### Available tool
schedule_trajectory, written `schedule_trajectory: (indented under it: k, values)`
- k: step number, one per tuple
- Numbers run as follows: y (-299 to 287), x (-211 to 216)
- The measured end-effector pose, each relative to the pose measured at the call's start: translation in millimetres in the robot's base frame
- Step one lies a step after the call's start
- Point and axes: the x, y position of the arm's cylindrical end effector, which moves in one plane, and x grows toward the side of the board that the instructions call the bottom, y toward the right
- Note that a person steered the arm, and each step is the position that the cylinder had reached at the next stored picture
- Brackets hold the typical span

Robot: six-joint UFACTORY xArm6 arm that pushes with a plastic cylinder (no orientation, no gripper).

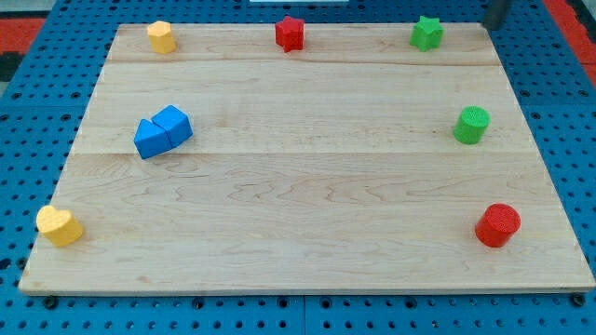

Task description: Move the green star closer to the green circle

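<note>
My tip [494, 20], a dark rod end, shows seemingly cropped at the view's top right.

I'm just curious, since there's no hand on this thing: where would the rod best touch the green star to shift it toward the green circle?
Probably its far side, facing the view's top. The green star sits above the green circle, so push downward, slightly rightward. My tip is at the star's upper right.

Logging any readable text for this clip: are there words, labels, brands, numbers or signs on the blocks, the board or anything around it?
None: no text, number or sign shows anywhere.
The wooden board is bare wood grain.
The green star, green circle and the other blocks carry no markings.
The blue perforated surface around the board is unmarked.
</note>
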Motion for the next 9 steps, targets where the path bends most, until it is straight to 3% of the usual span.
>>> schedule_trajectory:
  k: [1, 3, 4, 6, 8, 9]
  values:
    - [-54, 2]
    - [-185, 45]
    - [-187, 49]
    - [-135, 140]
    - [-135, 143]
    - [-133, 177]
